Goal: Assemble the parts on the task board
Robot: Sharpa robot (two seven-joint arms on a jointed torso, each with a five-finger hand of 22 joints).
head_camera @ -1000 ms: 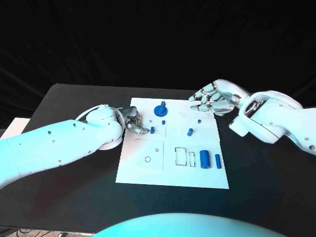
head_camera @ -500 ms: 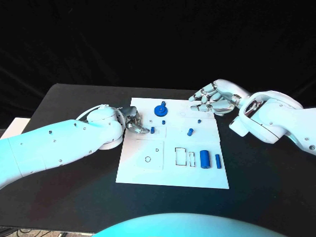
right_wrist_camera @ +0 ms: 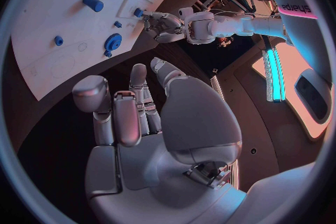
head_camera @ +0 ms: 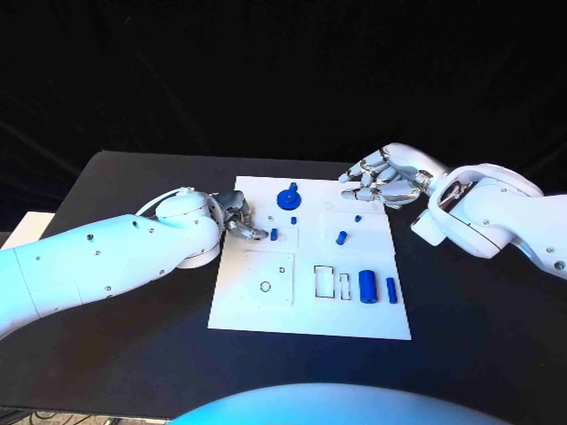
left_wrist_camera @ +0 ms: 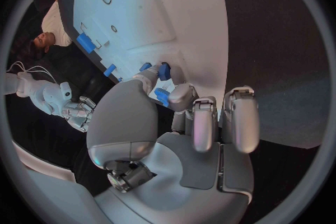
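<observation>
We log the task board lying flat mid-table, with blue parts spread over it. A round gear-like part with a small knob stands near the far edge. A short peg lies near the centre, and two cylinders lie side by side toward the near right, beside outlined slots.

Left hand: at the board's left edge, fingers curled round a small blue peg. In the left wrist view a blue piece sits between thumb and fingertips, close above the board. We judge this a pinch hold, though the contact itself is partly hidden.

Right hand: hovers over the far right corner of the board. Its fingers are bent inward and we see nothing in them in the right wrist view.

Handling, by our judgement: the parts look like small rigid plastic, light and smooth, so they are likely to slip or roll if nudged. The cylinders are best taken across the middle of their length. The peg wants a fingertip pinch on its sides, kept upright for insertion. The board is thin and may slide.
</observation>
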